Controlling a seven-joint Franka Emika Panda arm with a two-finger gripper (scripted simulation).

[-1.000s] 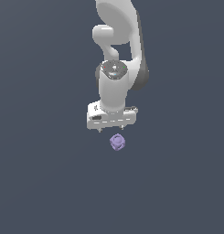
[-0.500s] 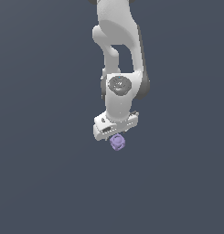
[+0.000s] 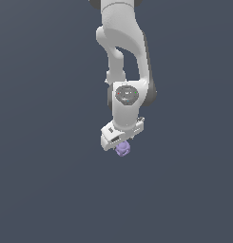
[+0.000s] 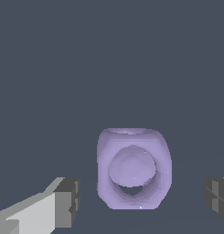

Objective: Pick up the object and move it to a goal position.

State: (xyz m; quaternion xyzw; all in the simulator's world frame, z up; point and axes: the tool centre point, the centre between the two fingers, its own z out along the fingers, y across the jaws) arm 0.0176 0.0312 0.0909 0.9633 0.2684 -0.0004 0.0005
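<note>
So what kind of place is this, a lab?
Not a real room: likely a simulated scene. The flat grey-blue ground has no texture, and the white arm and purple cube look computer-rendered.

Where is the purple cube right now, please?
In the exterior view, the purple cube sits just under the gripper; the wrist view shows it between the open fingers, untouched.

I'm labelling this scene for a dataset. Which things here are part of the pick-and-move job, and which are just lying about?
Part of the job:
- purple cube, sitting between the fingers, untouched
- gripper, open, fingers apart on either side of the cube

Lying about:
- nothing else in view; only the plain dark floor
</note>
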